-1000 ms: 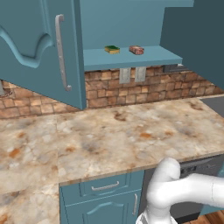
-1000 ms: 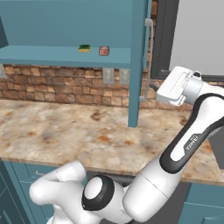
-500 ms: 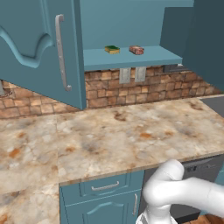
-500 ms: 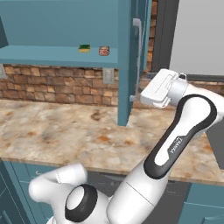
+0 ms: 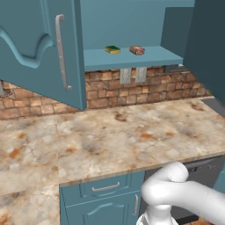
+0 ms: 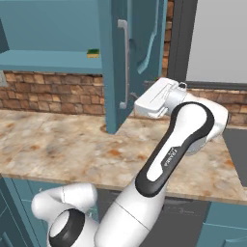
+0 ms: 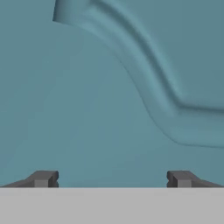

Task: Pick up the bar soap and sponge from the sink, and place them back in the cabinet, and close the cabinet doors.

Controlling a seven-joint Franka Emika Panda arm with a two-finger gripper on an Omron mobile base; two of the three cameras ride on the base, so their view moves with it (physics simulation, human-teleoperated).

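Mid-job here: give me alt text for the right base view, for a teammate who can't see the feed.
The white arm reaches up from the lower left, its hand against the outer face of the right cabinet door, which stands partly swung toward the cabinet. Behind the door's edge, the sponge sits on the teal shelf above a brick backsplash and a marbled counter.

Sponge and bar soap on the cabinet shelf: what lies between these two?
Nothing. In the left base view, bare teal shelf separates the sponge from the bar soap.
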